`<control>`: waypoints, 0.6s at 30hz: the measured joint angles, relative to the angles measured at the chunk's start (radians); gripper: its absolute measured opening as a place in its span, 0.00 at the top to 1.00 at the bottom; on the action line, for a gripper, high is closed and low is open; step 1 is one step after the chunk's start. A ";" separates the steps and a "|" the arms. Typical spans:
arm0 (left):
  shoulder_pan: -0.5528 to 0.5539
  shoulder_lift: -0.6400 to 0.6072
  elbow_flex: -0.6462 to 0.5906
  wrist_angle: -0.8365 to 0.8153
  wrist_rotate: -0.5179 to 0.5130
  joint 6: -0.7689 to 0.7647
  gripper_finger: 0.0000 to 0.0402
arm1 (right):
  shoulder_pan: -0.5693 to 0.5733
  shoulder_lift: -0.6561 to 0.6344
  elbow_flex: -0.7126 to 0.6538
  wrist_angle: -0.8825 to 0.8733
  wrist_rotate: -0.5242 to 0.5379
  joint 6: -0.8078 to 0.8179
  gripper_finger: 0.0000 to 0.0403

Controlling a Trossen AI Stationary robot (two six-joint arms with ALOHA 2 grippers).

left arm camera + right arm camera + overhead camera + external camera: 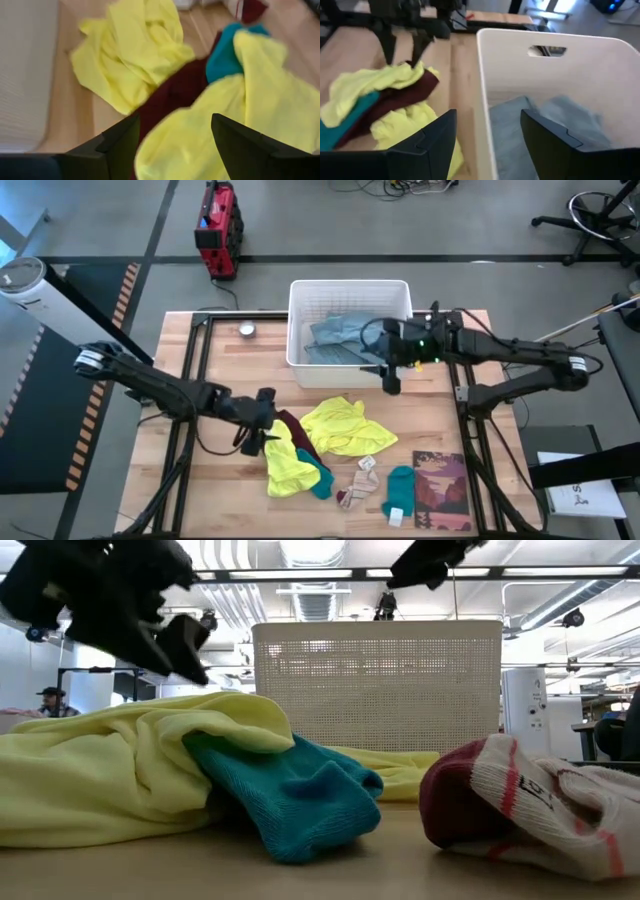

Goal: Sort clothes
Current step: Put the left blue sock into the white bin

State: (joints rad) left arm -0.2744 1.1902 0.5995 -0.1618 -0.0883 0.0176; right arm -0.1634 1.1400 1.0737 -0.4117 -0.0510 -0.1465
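Clothes (325, 442) are lying heaped on the bench (230, 360) just in front of the white basket (349, 293), which is already holding a grey-blue garment (338, 338). The left tool (262, 435) is hanging with fingers apart over the neon yellow piece (285, 465) at the heap's side farthest from the basket. The right tool (390, 376), fingers apart and empty, is hovering at the basket's front rim. Pinching one layer only, clear of the maroon piece (175, 95), should be lifting it cleanly. Only the low view is showing the striped sock (530, 802) up close; only the high and right wrist views are showing the basket's inside.
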 joint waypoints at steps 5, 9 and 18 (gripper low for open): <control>-0.003 0.109 0.004 0.003 0.000 -0.003 0.44 | 0.067 -0.037 -0.132 0.146 -0.002 0.050 0.49; -0.003 0.183 0.023 0.004 0.021 -0.004 0.46 | 0.099 -0.050 -0.188 0.207 0.005 0.076 0.50; -0.020 0.287 0.154 -0.202 0.012 0.033 0.74 | 0.127 -0.048 -0.225 0.261 0.036 0.087 0.50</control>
State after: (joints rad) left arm -0.2947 1.4773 0.7539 -0.3636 -0.0761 0.0509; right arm -0.0364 1.0922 0.8490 -0.1510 -0.0154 -0.0597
